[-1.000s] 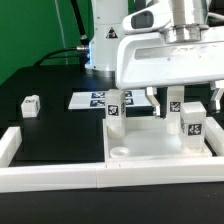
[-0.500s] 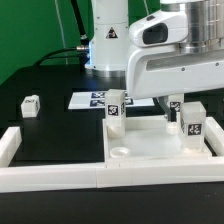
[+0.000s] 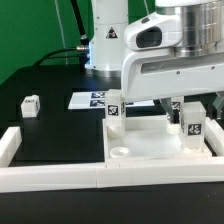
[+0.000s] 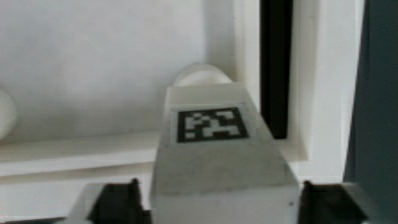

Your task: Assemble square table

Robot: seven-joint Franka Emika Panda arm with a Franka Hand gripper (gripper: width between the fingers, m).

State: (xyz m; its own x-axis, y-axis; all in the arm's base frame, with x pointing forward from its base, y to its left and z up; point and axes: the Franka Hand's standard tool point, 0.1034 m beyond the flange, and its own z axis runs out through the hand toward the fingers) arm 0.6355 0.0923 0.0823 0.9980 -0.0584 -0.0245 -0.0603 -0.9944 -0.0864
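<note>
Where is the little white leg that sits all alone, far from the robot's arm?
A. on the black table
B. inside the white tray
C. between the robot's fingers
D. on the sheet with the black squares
A: the lone leg lies on the black table, off to the exterior view's left, apart from the tabletop and the marker board.
</note>
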